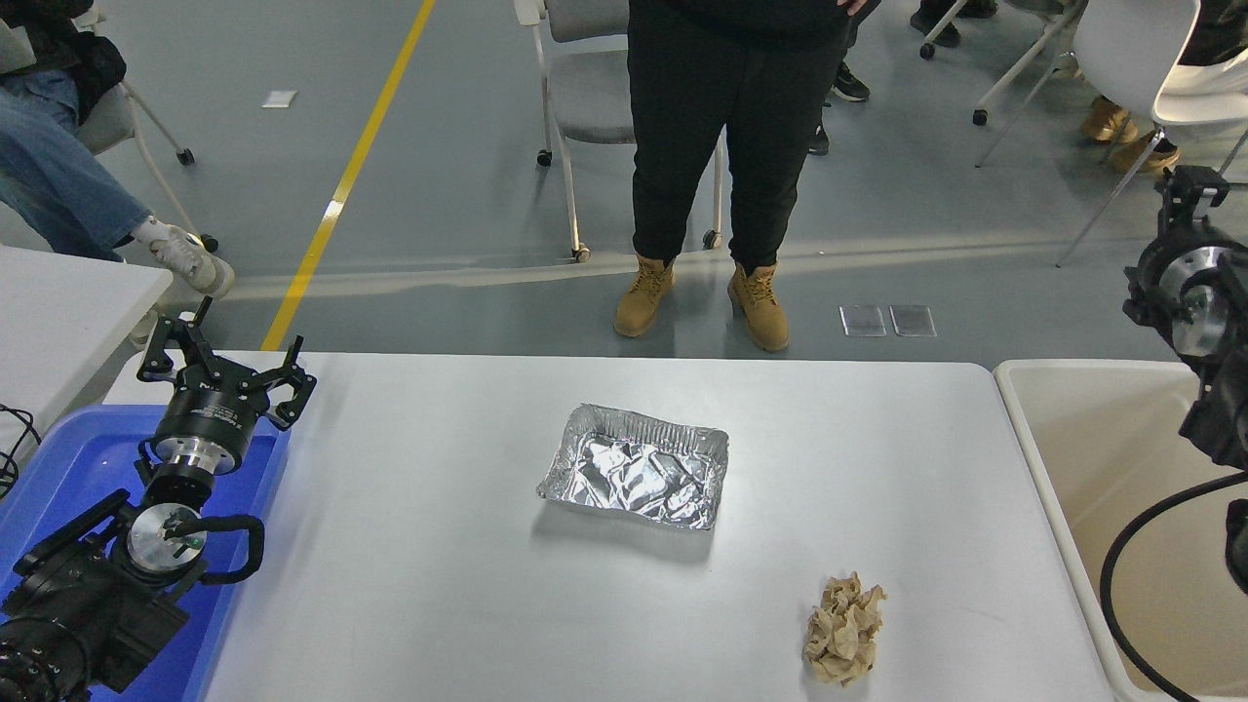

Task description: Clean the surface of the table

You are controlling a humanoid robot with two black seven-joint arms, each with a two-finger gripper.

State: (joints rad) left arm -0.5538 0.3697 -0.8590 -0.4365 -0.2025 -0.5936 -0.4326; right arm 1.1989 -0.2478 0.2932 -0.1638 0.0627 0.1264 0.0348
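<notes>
Tabletop [439, 604] carries a foil tray [634, 468] and crumpled paper [843, 629]; left end effector [226, 366] parked with fingers spread, right end effector [1185, 195] raised, its state unclear

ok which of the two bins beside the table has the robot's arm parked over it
The blue bin at the table's left end: the left arm sits over it, left pincer open above its far edge. The beige tub on the right holds nothing visible.
</notes>
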